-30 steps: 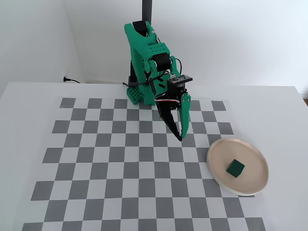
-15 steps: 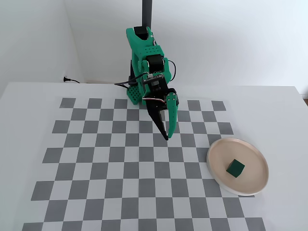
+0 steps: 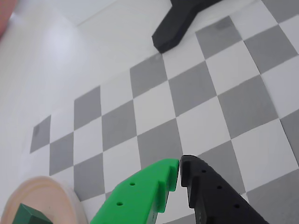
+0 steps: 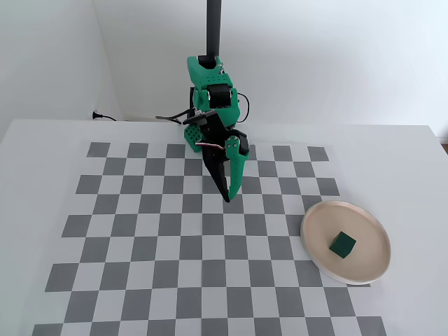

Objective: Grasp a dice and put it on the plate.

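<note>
Your green-and-black two-finger hand [image 4: 227, 198] was pressed together, empty, well apart from the small dark green dice [image 4: 342, 244] on the round beige-pink plate [image 4: 364, 269]; only a stray sweep back could have knocked it off.

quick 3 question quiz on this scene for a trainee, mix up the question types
1. True or false: the dice lies on the plate.
2. The end effector is: A) shut on the dice, B) shut and empty above the checkerboard, C) wide open over the plate.
3. In the fixed view, on which side of the end effector does the plate sit?

Key
1. True; the wrist view also shows the dice on the plate.
2. B; in the wrist view the fingertips meet with nothing between them.
3. To its right, nearer the camera.
</note>
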